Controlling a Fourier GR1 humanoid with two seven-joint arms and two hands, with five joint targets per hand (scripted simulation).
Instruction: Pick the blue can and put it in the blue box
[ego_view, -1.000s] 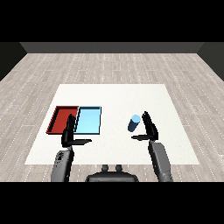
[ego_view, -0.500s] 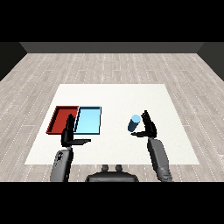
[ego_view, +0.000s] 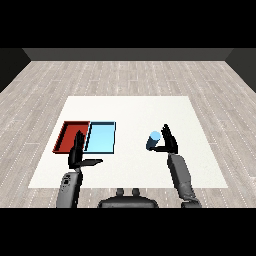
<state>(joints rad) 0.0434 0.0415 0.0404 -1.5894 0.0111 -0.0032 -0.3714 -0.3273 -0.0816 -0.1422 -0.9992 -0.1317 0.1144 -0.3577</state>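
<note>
**Inspector:** Start at the left. What is there?

**Assistant:** The red tray and, touching its right side, the blue tray — both on the table, neither holding anything that shows. The left hand stands over the near edge of the red tray, fingers straight and upright, thumb out to the right. It holds nothing.

**Inspector:** And the can?

**Assistant:** The can is right of the blue tray, well apart from it. It looks tilted; whether it rests on the table or is lifted cannot be told. The right hand is just beside it on the right, fingers upright and uncurled — open, not yet gripping. Contact cannot be confirmed.

**Inspector:** Step in hand?

**Assistant:** By judgement, the reach for the can; nothing is placed yet. The next move calls for the right hand to curl round the can, lift it, carry it left and set it inside the blue tray, clear of the rim.
</note>
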